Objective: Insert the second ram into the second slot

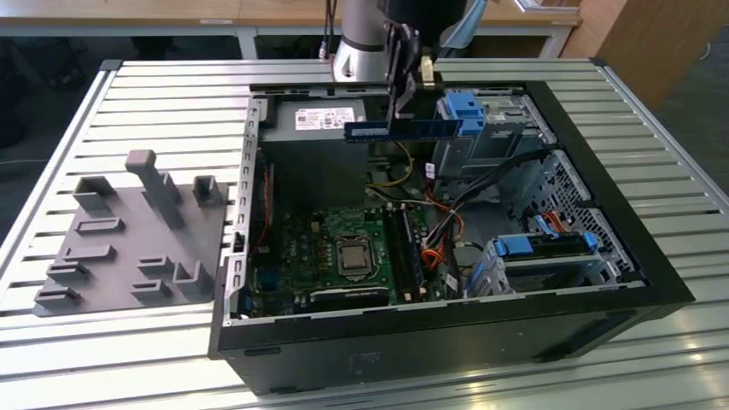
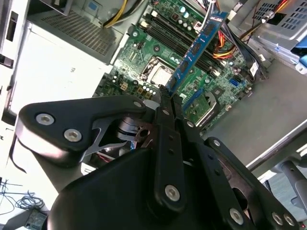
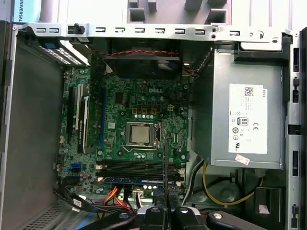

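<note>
At the exterior view's left, on the slatted tabletop (image 1: 171,85): a grey plastic holder (image 1: 125,248) with upright pegs and low pockets.

Just right of it, lying on its side with the panel off: a black computer case (image 1: 456,350). On its floor, a green circuit board (image 1: 341,252). In the far left corner, a grey power supply (image 1: 319,120). Toward the right, drive cages (image 1: 501,132) with blue latches.

Above the far part of the case: the arm (image 1: 364,43), dropping almost straight down from the top edge, wrist pointed at the case floor. Under it the tool (image 1: 399,115), closed tight and clamped on the memory stick (image 1: 433,128). Gripped near mid-length along the upper long edge. Held level, lengthwise across the exterior view, in front of the power supply and well above the circuit board, touching nothing but the tool.

In the second wrist view: dark fingers (image 2: 162,110) pinched together on the blue stick, a row of dark chips along its face, the processor socket (image 2: 156,69) beyond it.

In the first wrist view: stick seen edge-on as a thin dark line, crossing the row of long slots (image 3: 134,167) beside the processor. Not seated in any slot. Blue along the length of the slot nearest the tool.
</note>
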`<action>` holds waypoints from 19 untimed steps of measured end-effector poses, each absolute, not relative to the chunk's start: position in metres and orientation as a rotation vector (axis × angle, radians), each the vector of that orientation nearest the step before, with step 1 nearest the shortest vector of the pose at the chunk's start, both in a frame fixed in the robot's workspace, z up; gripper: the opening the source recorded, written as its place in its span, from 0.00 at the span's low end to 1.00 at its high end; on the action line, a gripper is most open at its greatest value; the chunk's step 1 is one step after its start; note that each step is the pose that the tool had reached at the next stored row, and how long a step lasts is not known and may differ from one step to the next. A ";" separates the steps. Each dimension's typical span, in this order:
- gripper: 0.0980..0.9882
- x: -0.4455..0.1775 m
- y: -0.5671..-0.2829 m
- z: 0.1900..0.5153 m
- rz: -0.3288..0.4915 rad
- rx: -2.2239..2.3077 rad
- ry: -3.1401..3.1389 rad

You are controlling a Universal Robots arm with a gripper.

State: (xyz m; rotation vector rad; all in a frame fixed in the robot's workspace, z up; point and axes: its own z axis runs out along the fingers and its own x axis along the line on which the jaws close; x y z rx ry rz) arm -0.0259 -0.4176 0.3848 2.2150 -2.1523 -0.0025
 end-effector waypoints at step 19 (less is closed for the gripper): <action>0.04 -0.026 -0.422 0.383 0.022 2.062 -2.270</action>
